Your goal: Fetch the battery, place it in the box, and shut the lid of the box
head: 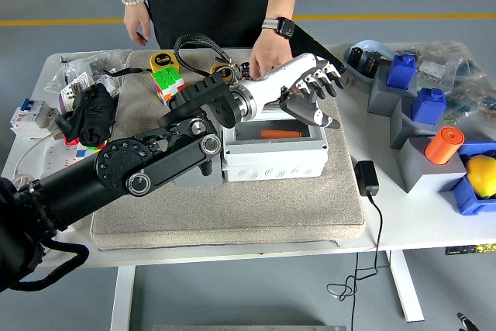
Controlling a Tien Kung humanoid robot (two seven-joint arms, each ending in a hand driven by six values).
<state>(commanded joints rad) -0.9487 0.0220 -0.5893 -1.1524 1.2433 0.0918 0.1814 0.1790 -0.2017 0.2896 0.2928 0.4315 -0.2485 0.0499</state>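
Note:
An orange battery [280, 134] lies on the floor of the open grey-white box [275, 162] on the beige mat. My left hand [311, 92], white with black fingers, hovers over the box's back right corner. Its fingers are spread, hang down and hold nothing. The box's clear lid stands at the back and is mostly hidden behind my hand. A person's hand [267, 58] with a watch rests at the box's far edge. My right arm is out of view.
A Rubik's cube [167, 83] and a yellow tape measure [161, 60] lie behind my left arm. A black pouch [93, 110] lies at the left. A power adapter [366, 177] lies right of the mat. Grey blocks with blue and orange items [434, 125] stand at the right.

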